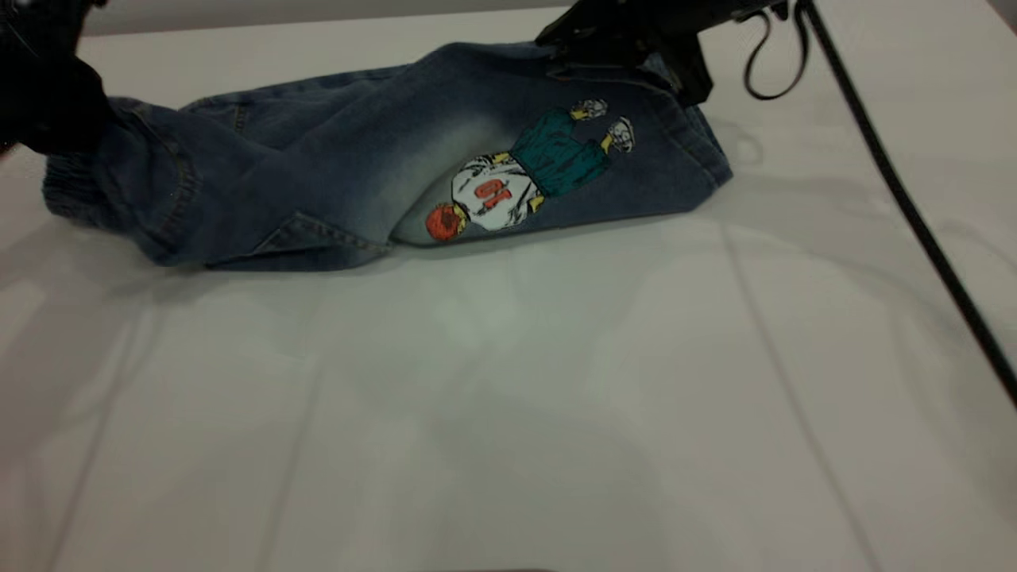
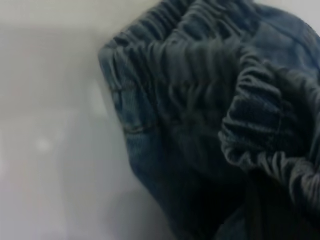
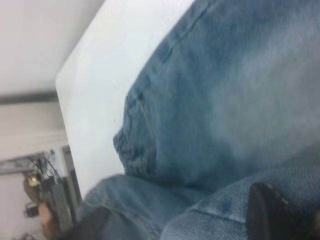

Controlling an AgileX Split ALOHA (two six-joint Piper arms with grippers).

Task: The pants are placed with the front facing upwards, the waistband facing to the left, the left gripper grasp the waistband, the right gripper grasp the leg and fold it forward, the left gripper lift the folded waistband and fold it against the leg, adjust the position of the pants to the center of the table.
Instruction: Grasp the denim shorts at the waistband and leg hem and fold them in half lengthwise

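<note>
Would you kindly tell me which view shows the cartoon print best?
The exterior view: the cartoon print lies whole and unobstructed on the pants. Neither wrist view shows it, only plain denim.

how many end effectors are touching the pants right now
2. The left end effector is at the waistband end on the exterior view's left; the right end effector is on the leg near the hem, at the far right of the pants. Both sets of fingertips are mostly hidden.
</note>
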